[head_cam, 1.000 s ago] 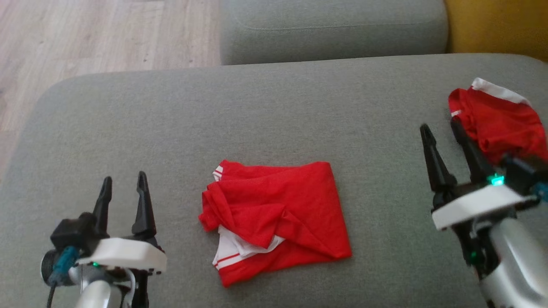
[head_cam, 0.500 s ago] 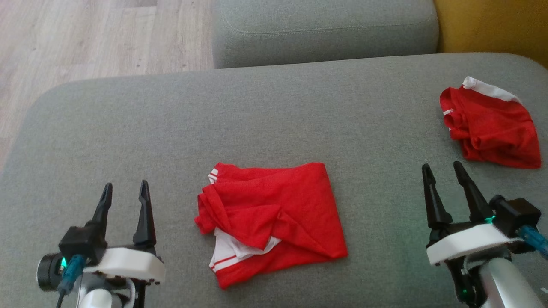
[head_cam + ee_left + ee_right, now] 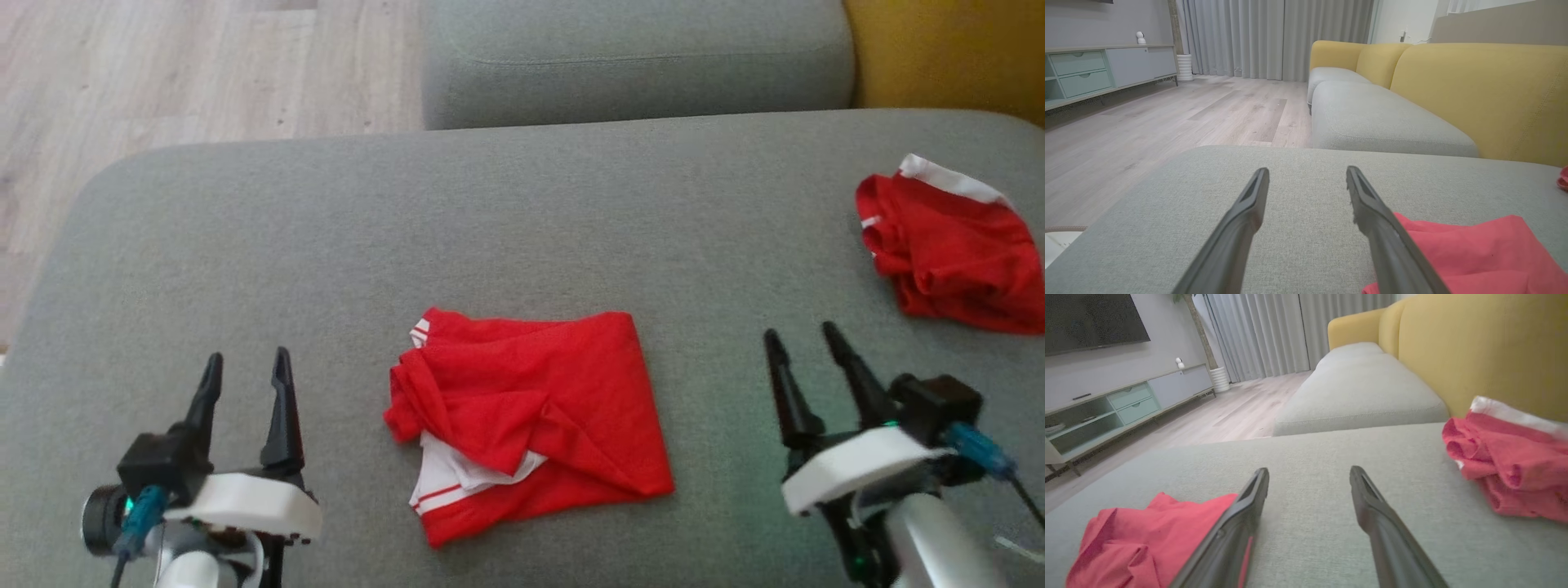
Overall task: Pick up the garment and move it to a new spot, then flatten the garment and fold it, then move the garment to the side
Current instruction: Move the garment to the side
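Note:
A red garment [image 3: 531, 416] with white striped trim lies loosely folded in the middle of the grey sofa cushion [image 3: 326, 229]. A second red garment [image 3: 955, 249] with a white band lies bunched at the cushion's far right. My left gripper [image 3: 248, 357] stands open at the lower left, well left of the middle garment [image 3: 1474, 253], with nothing between its fingers. My right gripper [image 3: 800, 331] is open and empty at the lower right, between the two garments and touching neither. In the right wrist view the middle garment [image 3: 1147, 539] lies left of the gripper [image 3: 1308, 469] and the bunched one [image 3: 1506, 473] to its right.
Another grey seat cushion [image 3: 637, 57] adjoins at the back, with the yellow backrest [image 3: 947, 49] to the right. Wooden floor [image 3: 163, 73] lies beyond the cushion's left edge. A low cabinet [image 3: 1126, 404] stands across the room.
My right gripper has drawn back from beside the bunched garment at the far right toward the near edge, staying open. The left gripper has barely moved. The head view shifted slightly.

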